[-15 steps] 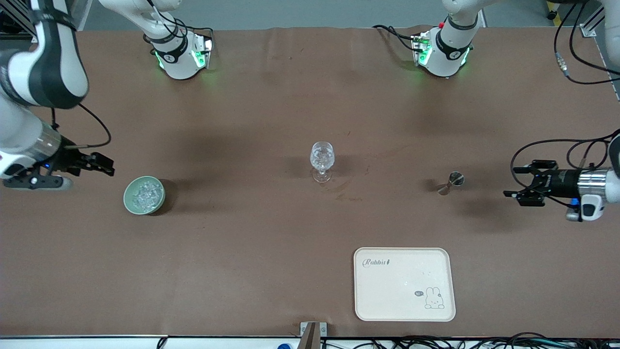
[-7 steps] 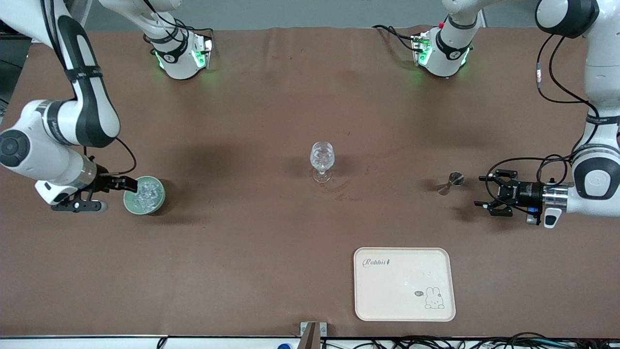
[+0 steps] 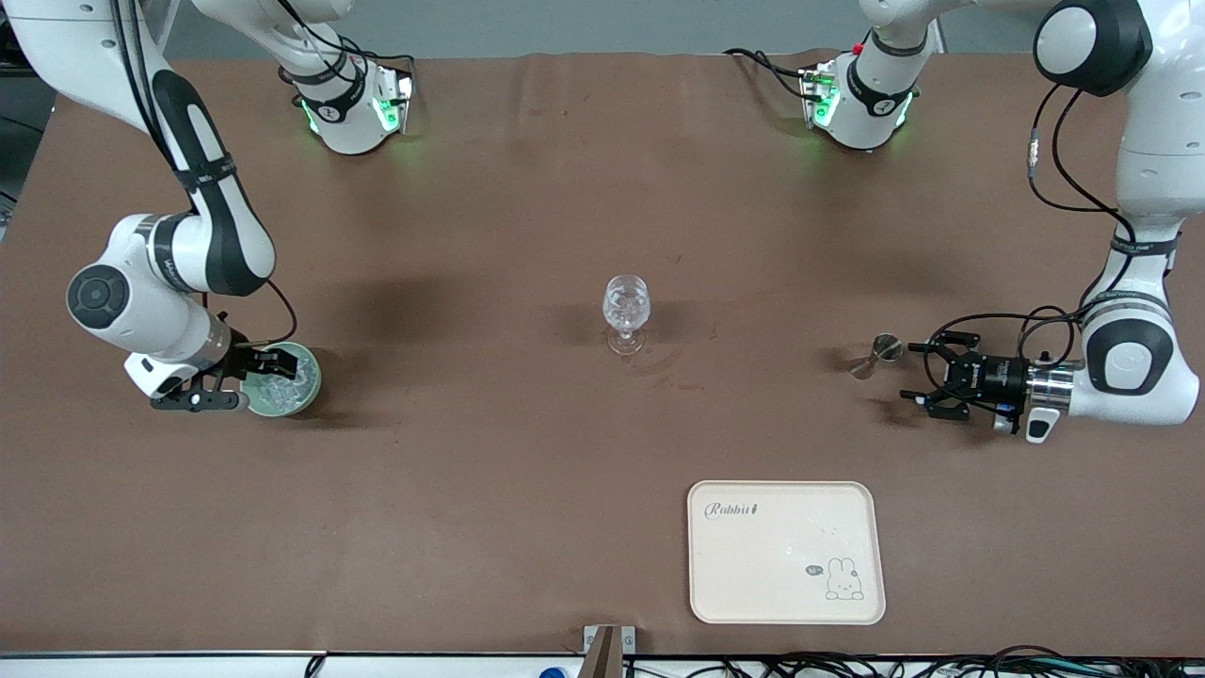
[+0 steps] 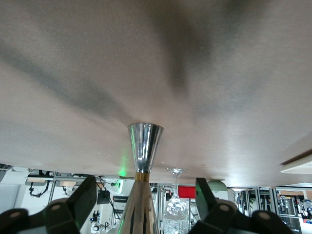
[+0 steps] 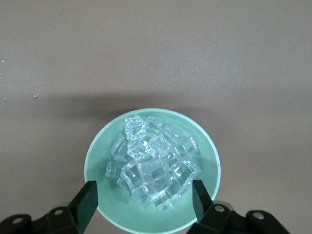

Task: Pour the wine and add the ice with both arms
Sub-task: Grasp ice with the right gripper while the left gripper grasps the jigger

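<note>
A green bowl (image 3: pixel 310 380) heaped with clear ice (image 3: pixel 282 385) stands toward the right arm's end of the table. My right gripper (image 3: pixel 258 369) hangs open over the bowl's edge. In the right wrist view its fingers (image 5: pixel 89 197) straddle the ice (image 5: pixel 153 163) in the bowl (image 5: pixel 100 165). A clear stemmed glass (image 3: pixel 626 314) stands mid-table. A metal jigger (image 3: pixel 875 355) stands toward the left arm's end. My left gripper (image 3: pixel 915 371) lies level beside it, open. In the left wrist view the jigger (image 4: pixel 145 146) stands in line with the gap between the fingers (image 4: pixel 87 196), and the glass (image 4: pixel 175 207) shows past it.
A cream tray with a rabbit drawing (image 3: pixel 786 551) lies nearer to the front camera than the jigger. The two arm bases (image 3: pixel 353 104) stand along the edge of the table farthest from the front camera. Black cables trail from the left arm.
My right gripper has swung in from the table's end to over the ice bowl. My left gripper has moved in toward the jigger. The glass, jigger and bowl have not moved.
</note>
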You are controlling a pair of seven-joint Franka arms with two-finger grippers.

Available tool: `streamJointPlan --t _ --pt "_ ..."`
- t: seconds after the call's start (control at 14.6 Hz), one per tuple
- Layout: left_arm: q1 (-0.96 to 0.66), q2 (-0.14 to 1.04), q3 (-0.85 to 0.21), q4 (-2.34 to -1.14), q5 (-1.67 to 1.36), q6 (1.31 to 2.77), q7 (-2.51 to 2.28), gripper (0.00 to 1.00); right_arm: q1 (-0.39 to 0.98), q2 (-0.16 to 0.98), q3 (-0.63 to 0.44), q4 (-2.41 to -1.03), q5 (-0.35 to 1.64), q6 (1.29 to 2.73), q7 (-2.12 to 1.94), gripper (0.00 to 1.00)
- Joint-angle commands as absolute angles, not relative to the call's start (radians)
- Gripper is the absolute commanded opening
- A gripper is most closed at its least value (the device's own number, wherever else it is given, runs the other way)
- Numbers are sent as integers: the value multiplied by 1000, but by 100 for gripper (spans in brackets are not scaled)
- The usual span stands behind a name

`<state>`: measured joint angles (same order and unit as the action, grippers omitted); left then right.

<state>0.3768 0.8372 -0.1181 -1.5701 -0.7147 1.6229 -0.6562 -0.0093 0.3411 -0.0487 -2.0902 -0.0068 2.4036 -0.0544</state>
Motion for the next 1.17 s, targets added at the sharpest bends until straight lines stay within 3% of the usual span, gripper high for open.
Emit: streamJointPlan --t 0.0,0.14,0.48,0.76,0.96,1.1 --pt "374 839 -126 -1585 -738 1609 -666 85 -11 354 -46 -2102 5 2430 -67 85" --pt "373 839 -138 -1595 -738 1606 -666 74 -11 362 -46 -2103 5 2451 -69 84" --pt "373 859 -150 -1598 -738 1606 -661 74 -12 388 -46 -2102 5 2471 -69 81" --pt "368 873 -153 -1597 -782 1608 -650 67 -12 390 -46 -2106 5 2476 -69 79" --pt "359 877 -153 -1597 -782 1608 -650 56 -12 388 -46 -2121 3 2476 -69 78" --pt "359 876 -153 -1597 -782 1608 -650 38 -12 388 -46 -2122 3 2476 -69 74"
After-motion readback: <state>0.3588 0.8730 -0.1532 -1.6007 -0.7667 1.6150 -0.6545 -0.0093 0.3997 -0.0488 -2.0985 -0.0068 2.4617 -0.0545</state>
